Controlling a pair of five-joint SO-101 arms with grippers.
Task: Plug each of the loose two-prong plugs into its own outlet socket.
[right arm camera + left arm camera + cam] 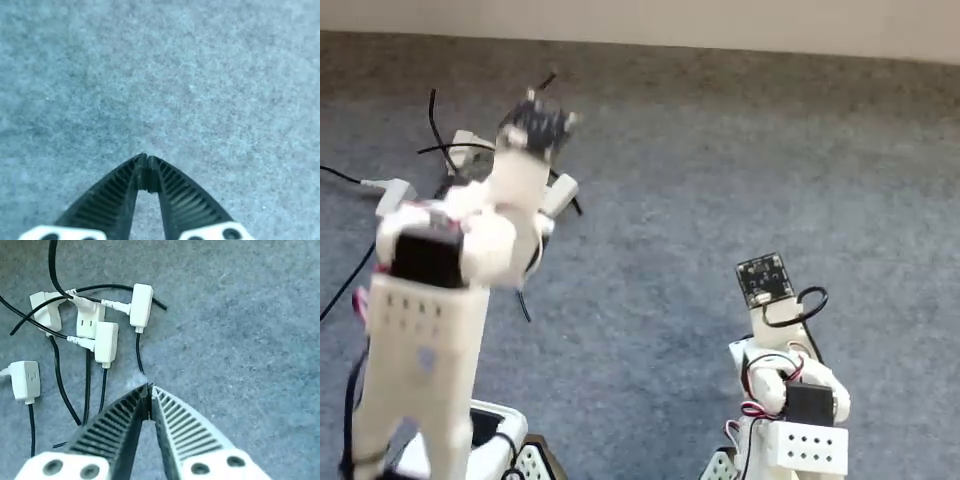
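The grey-blue carpet is covering the whole work surface and running back to a pale strip of wall along the far edge. The left gripper is hanging over it with its jaws pressed together on nothing. It is sitting just short of a tangle of white plugs and outlet blocks and black cords lying at the far left of the carpet. One more white block is lying apart from the tangle. The right gripper is likewise closed and empty, pointing down at plain carpet well away from them.
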